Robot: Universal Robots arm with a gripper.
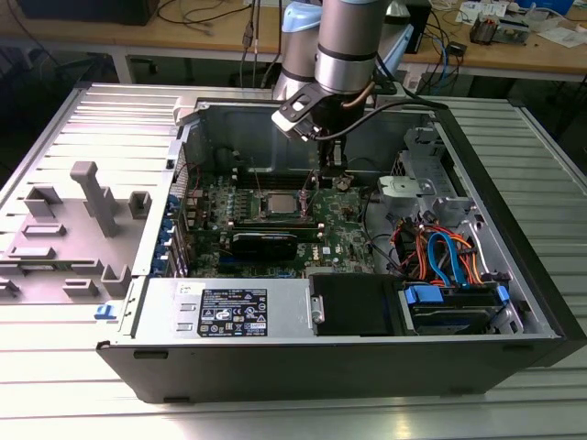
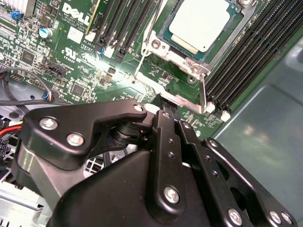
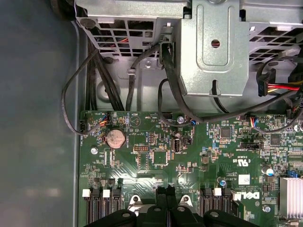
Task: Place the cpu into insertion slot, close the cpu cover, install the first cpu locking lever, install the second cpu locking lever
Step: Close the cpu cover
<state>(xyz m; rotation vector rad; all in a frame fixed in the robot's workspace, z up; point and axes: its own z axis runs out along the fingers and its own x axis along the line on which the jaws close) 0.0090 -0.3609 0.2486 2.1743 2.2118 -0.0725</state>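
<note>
Inside the open computer case point(image 1: 303, 362), above the green circuit board point(image 1: 344, 234), the gripper point(image 1: 327, 174) hangs at about two o'clock from the insertion slot point(image 1: 260, 205) in the exterior view, its fingers drawn together on nothing visible. The cpu cover point(image 2: 163, 49) appears to lie flat around the seated cpu point(image 2: 201, 23). This looks like lever work: press the thin locking lever point(image 2: 204, 90) down steadily, clear of the memory clips.
</note>
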